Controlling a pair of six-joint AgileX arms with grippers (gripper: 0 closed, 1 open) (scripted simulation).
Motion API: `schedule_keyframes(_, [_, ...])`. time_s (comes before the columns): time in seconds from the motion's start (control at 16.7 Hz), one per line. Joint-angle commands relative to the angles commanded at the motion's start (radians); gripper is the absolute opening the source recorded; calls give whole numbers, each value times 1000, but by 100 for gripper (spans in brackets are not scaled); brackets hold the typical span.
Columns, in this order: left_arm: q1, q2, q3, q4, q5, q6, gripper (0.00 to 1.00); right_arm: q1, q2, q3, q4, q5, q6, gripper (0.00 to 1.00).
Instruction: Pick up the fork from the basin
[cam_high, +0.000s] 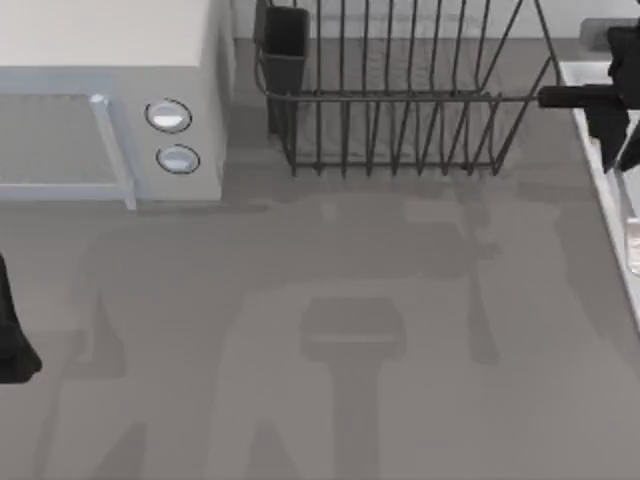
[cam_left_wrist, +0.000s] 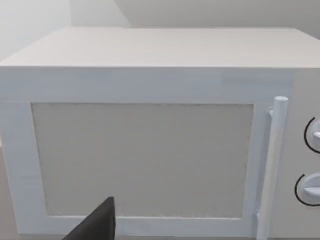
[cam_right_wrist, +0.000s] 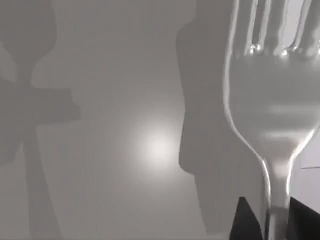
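Note:
The fork (cam_right_wrist: 272, 100) is slim, shiny silver metal, seen close in the right wrist view with its tines pointing away from the wrist. Its thin handle runs down between the two dark fingertips of my right gripper (cam_right_wrist: 274, 222), which is shut on it. Behind it lies mostly the smooth grey countertop, carrying the fork's shadow. In the top view my right gripper (cam_high: 615, 140) hangs over the basin's pale rim (cam_high: 598, 175) at the far right, with the fork (cam_high: 632, 240) glinting just in front of it. My left gripper (cam_high: 12, 345) is parked at the left edge.
A black wire dish rack (cam_high: 400, 90) stands at the back, just left of the basin and the right arm. A white microwave-like box (cam_high: 110, 90) with two round knobs fills the back left and faces the left wrist (cam_left_wrist: 145, 150). The grey countertop (cam_high: 330, 340) spreads between.

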Motion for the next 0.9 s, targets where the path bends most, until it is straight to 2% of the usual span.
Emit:
schedule_keyframes(0.24, [0, 0, 0, 0, 0, 0, 100, 311, -232, -244, -1, 2, 302, 0])
schedule_keyframes(0.42, [0, 0, 0, 0, 0, 0, 100, 461, -368, -385, 1, 2, 452, 0])
schedule_keyframes(0.6, [0, 0, 0, 0, 0, 0, 100, 516, -422, -439, 3, 3, 507, 0])
schedule_keyframes(0.9, [0, 0, 0, 0, 0, 0, 100, 511, -417, -438, 6, 3, 508, 0])
